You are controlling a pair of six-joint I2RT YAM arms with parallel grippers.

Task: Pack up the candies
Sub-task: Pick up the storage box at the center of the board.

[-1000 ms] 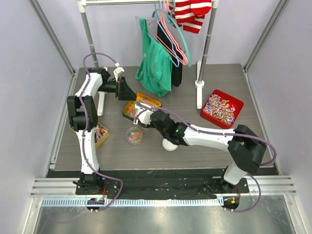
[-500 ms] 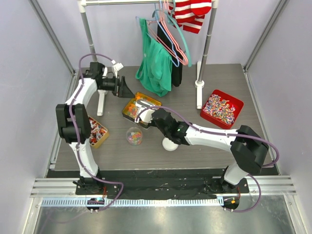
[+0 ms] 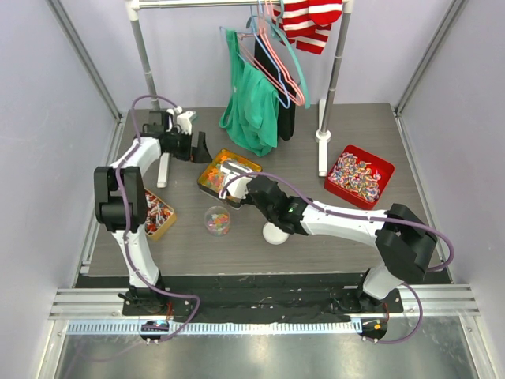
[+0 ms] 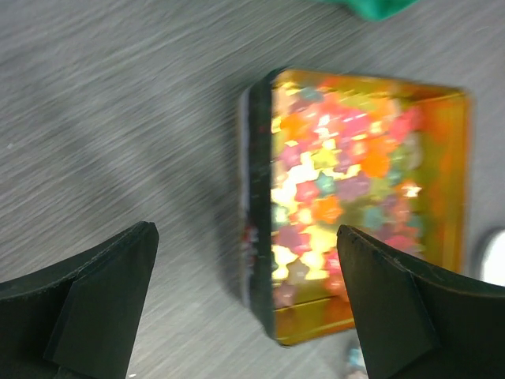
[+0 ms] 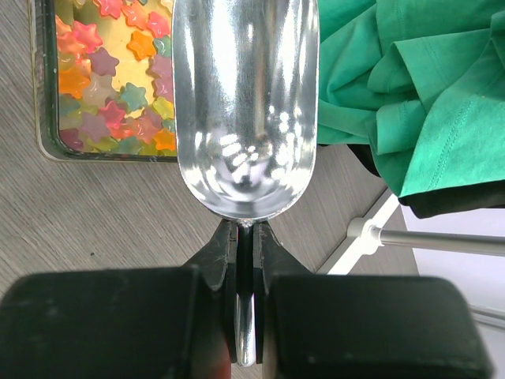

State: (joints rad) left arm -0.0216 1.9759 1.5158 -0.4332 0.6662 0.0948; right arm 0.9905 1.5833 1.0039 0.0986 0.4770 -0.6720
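The candies [image 5: 110, 75] are small star-shaped pieces in orange, yellow, green and red, filling an open gold tin [image 3: 223, 169]. More candies lie in a clear cup [image 3: 217, 220] in front of the tin. My right gripper [image 5: 246, 237] is shut on the handle of a metal scoop [image 5: 245, 103]. The scoop's bowl is bare and hangs over the tin. In the left wrist view the candies [image 4: 339, 181] sit in the tin [image 4: 450, 197] just ahead. My left gripper [image 4: 245, 237] stands wide open above the tin's left wall, holding nothing.
A small gold tin [image 3: 158, 217] of wrapped sweets sits front left. A red tray [image 3: 359, 175] of wrapped sweets is at the right. A white round piece [image 3: 275, 234] lies right of the cup. A green shirt [image 3: 251, 106] hangs from the rack, whose feet [image 3: 322, 150] flank the tin.
My left gripper has opened wide and has come down and a little to the left. The right arm with the scoop has barely shifted.
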